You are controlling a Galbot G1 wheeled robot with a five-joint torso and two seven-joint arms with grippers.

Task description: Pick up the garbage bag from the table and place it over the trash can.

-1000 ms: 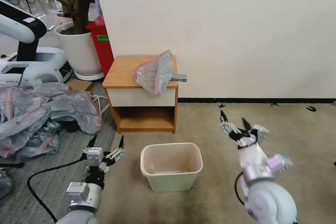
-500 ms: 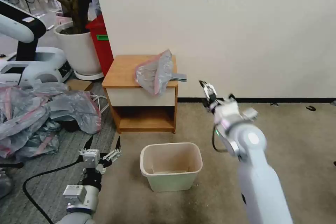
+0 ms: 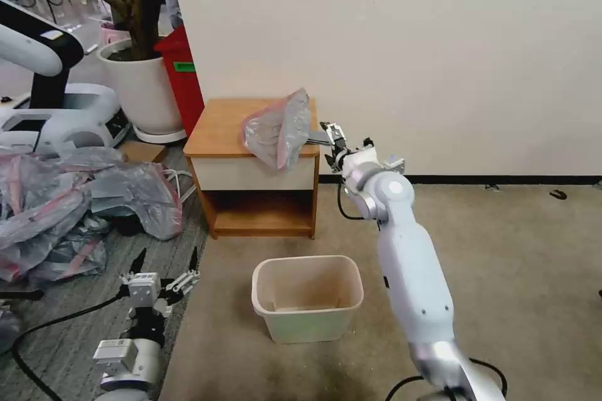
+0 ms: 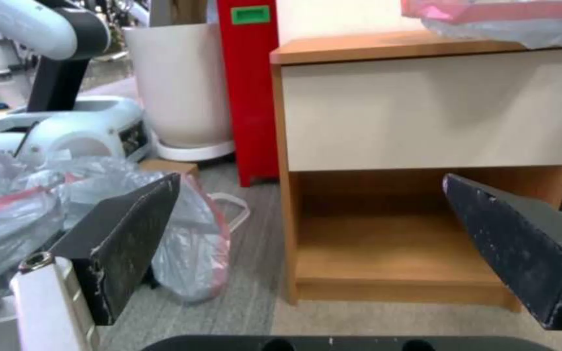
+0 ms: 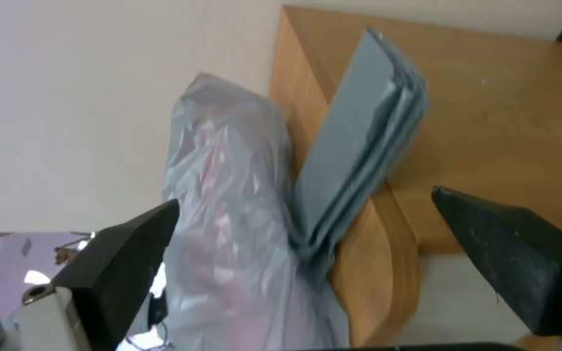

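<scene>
Since a second back, the right pincer had been swung forward from over the carpet and reached out to the desk's right edge, while the left pincer had been moved a little to the left, near the floor by the grey mat. Neither the desk, the bag nor the bin had been shifted.

So the right pincer was still being moved in just beside the garbage bag, jaws spread wide and nothing gripped between them. From the right wrist view the bag and a flat stack of folded grey sheets were framed between the two black fingers, not touched as far as could be seen.

The garbage bag was found on the right front part of the desk top, crumpled, with its long axis run from the back of the desk toward the front; its near end was draped over the front edge, down across the cream drawer. A pink band was seen along its upper edge.

The trash can was stood upright on the carpet in front of the desk, well apart from the bag. The left pincer was left released too, jaws apart.
</scene>
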